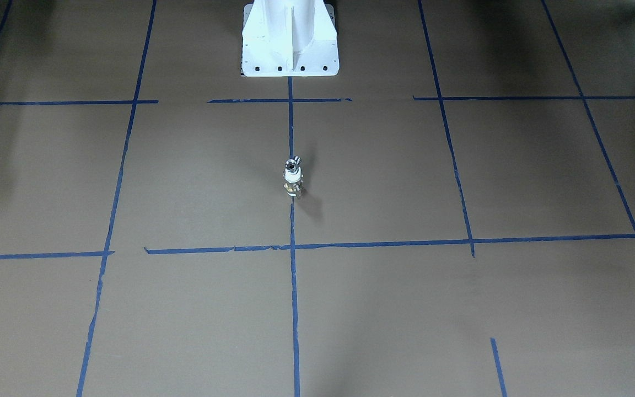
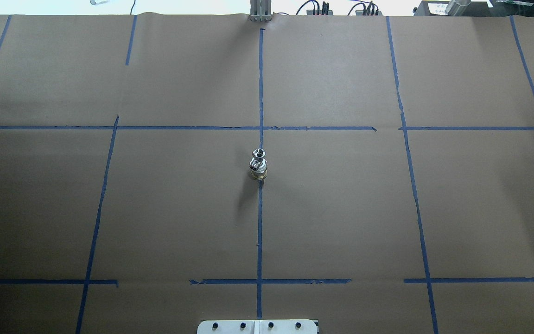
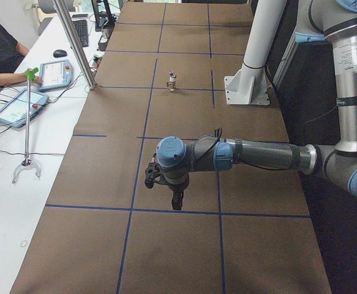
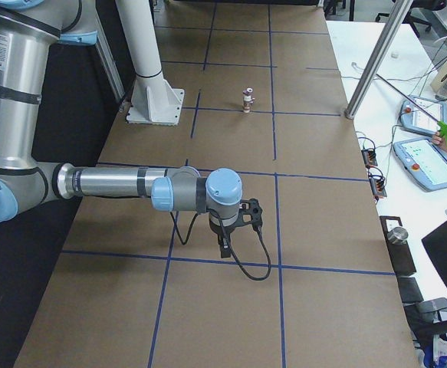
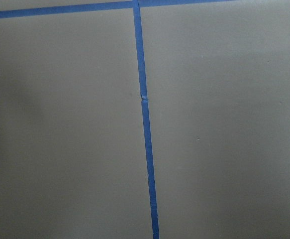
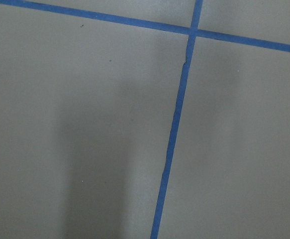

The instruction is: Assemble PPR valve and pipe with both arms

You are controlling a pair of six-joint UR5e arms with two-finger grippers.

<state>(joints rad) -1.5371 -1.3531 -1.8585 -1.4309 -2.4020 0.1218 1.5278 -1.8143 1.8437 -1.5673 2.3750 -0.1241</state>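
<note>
The PPR valve [image 1: 292, 182], white over brass, stands upright on the centre blue tape line. The silver pipe [image 1: 293, 163] sits on its top end, open end up. The pair also shows in the overhead view [image 2: 258, 166] and small in both side views [image 3: 172, 81] [image 4: 247, 100]. Both arms are far from it. My left gripper [image 3: 177, 201] hangs well above the paper near the table's end, seen only in the left side view. My right gripper [image 4: 225, 247] hangs likewise at the other end. I cannot tell whether either is open. The wrist views show only brown paper and tape.
The white pedestal [image 1: 290, 38] stands at the robot's edge of the table. A metal pole [image 3: 74, 43] rises at the far edge. An operator [image 3: 0, 49], tablets [image 3: 19, 105] and a grabber stick [image 3: 26, 122] are on the white side bench.
</note>
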